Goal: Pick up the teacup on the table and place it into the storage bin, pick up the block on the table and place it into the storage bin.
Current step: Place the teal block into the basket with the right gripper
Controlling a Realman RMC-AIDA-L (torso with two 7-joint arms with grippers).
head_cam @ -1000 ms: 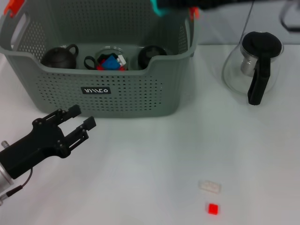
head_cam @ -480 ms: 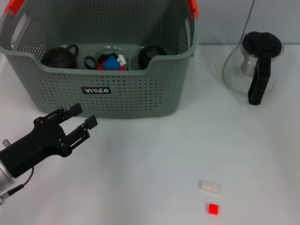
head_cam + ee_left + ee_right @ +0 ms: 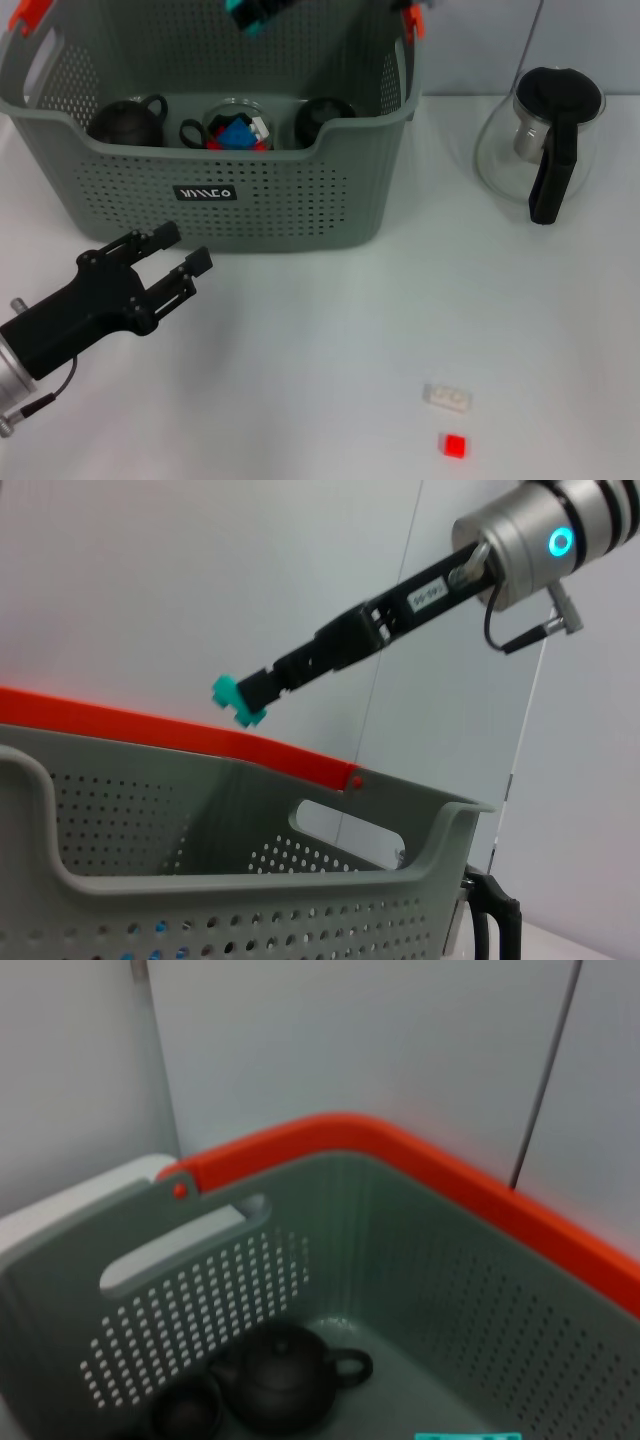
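Observation:
The grey perforated storage bin stands at the back left, and its rim fills the left wrist view. Above its back half my right gripper is shut on a teal block; the left wrist view shows that gripper pinching the block over the orange rim. The block's edge also peeks into the right wrist view. A dark teacup sits inside the bin. My left gripper hovers open in front of the bin, holding nothing.
Inside the bin are a dark teapot, a glass cup with coloured blocks and a small dark cup. A glass kettle stands at the back right. A white block and a red block lie near the front.
My right gripper with the teal block has moved left along the top of the head view to above the bin's middle. The left gripper has barely shifted.

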